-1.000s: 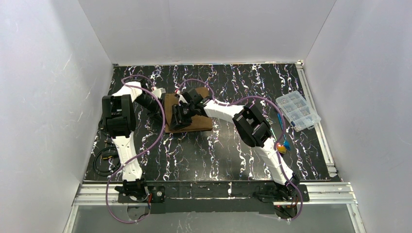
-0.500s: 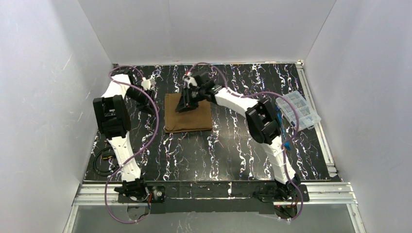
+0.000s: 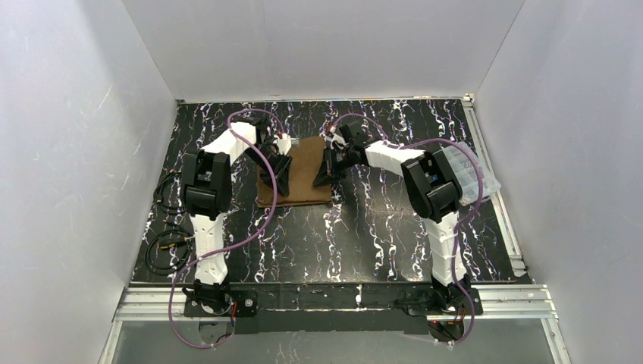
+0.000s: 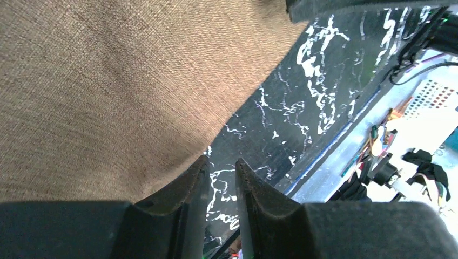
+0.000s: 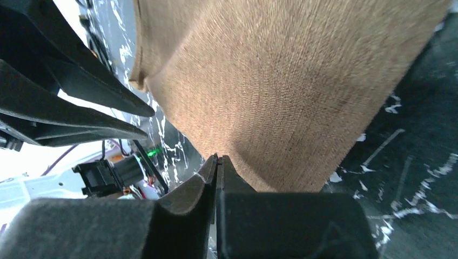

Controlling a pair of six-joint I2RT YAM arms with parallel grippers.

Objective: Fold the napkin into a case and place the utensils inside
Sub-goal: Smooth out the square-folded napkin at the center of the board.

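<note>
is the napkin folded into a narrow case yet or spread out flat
Spread out: the napkin lies flat as a broad, roughly square sheet on the table. Whether it is already doubled, cannot tell.

Robot lab cell: white panel walls (image 3: 83, 152), aluminium frame (image 3: 334, 297), marbled tabletop (image 3: 341, 246).

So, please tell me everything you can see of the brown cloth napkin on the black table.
The brown cloth napkin is matte, and the wrist views show a coarse weave. From above it looks roughly rectangular. It lies on the black, white-veined table between the two arms. The black right gripper is shut at the napkin's right edge and seems to pinch it, as the cloth is raised there. The black left gripper stands at its front edge, left of the middle, with its fingers slightly apart. Whether it touches the cloth is unclear.
</note>
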